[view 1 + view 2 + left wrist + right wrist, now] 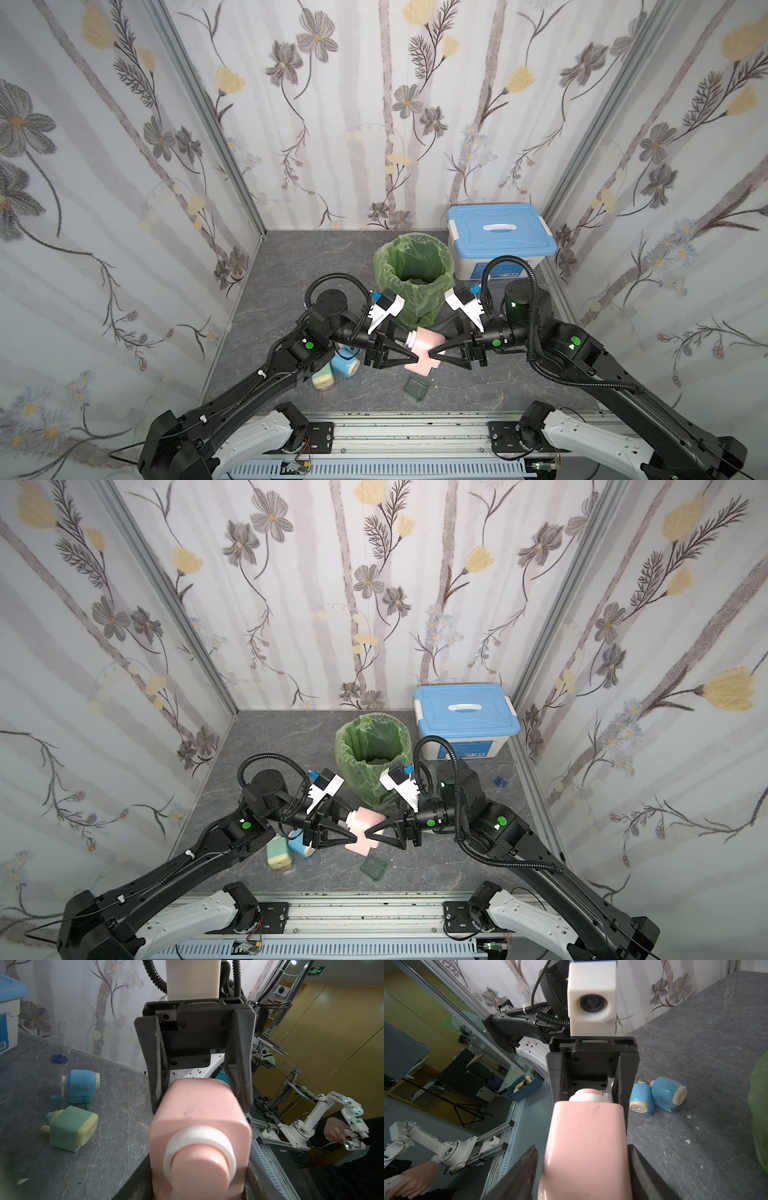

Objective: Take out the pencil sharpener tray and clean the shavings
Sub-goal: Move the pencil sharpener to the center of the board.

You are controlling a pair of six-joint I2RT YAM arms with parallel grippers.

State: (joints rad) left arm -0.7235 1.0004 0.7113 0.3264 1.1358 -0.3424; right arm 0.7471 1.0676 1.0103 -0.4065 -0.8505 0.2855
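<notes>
Left wrist view: pink sharpener [199,1118] fills the frame, white-ringed knob end toward this camera. It hangs above the tabletop [478,382], just in front of the green-lined bin [386,266], between both hands. Long axis lies level, running from arm to arm. Knob end points at the left hand [412,350], which is clenched on it. Right hand [433,343] straddles the opposite end (contact not resolvable, so gripping or not: cannot tell). Judgement: rigid moulded plastic, light, smooth, likely slippery; the flat side faces are the place to grip. Whitish shavings [687,1141] dot the tabletop. A clear green tray [417,387] lies nearer the robot's base.
</notes>
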